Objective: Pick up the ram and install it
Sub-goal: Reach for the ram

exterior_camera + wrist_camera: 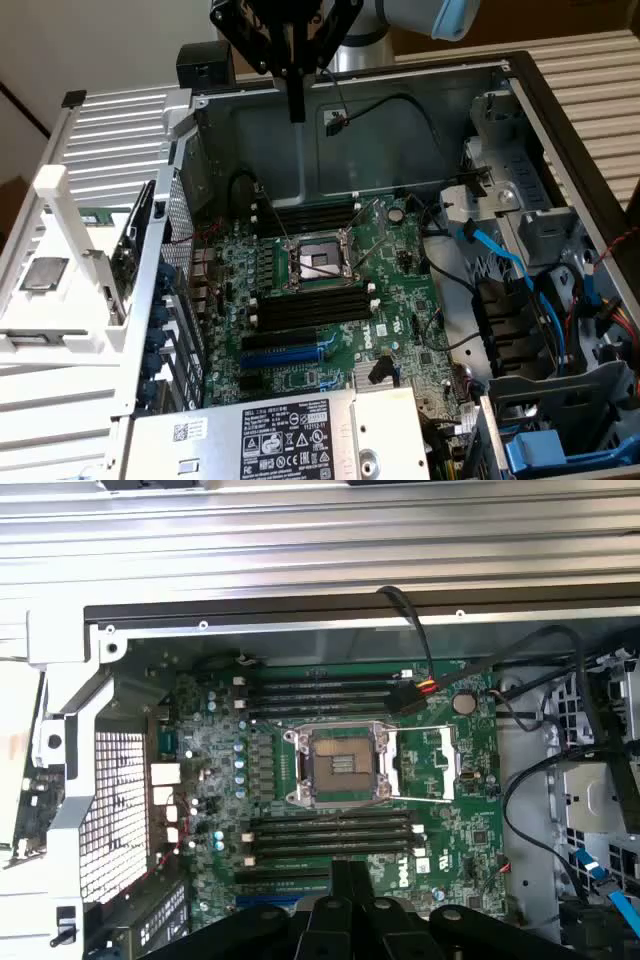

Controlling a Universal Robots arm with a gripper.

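The arm's black two-finger gripper [296, 110] hangs over the rear wall of the open grey metal computer case [420, 110], its fingers pressed together and pinching nothing. I judge the pick-up step not yet begun. The ram [100, 214], a narrow dark-green circuit-board stick, appears to lie in the white plastic rack [62, 195] at the exterior view's left, well apart from the gripper. The long black memory slots [312, 305] on the green motherboard [405, 300] look empty. A pick calls for parted fingers squared to the stick's long edges.
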